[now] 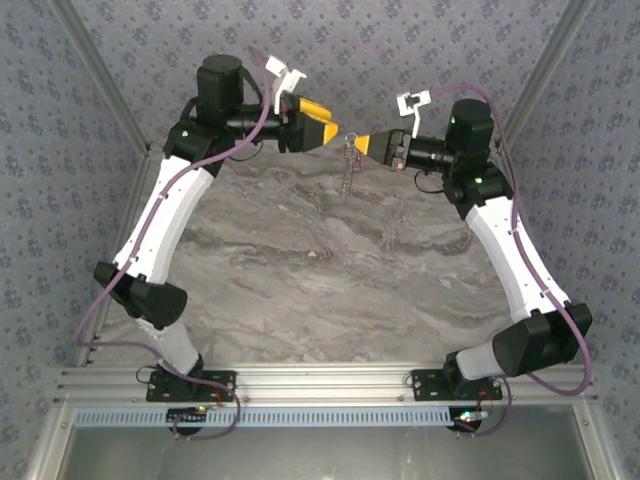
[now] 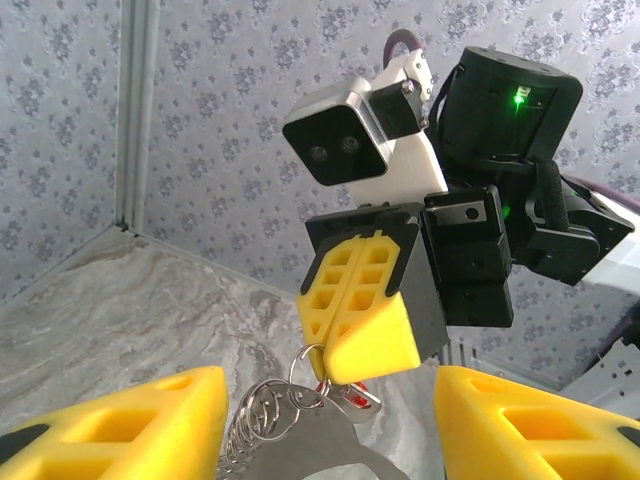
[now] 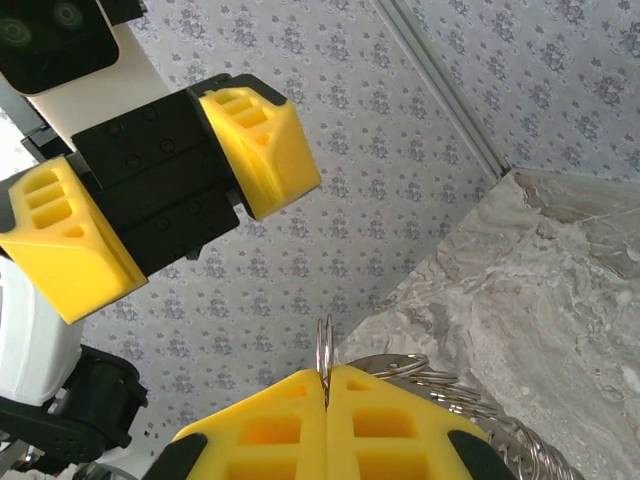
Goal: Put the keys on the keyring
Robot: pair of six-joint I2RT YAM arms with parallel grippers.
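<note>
The right end effector, closed tight, pinches the thin silvery keyring in mid-air above the far tabletop. A tiny red key and a coiled chain hang just below. The left end effector, part open, grips nothing.

Keyring between left gripper and right gripper

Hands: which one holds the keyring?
The right hand: its fingers are pinched shut on the keyring. The left hand's fingers stand apart, empty.
</note>
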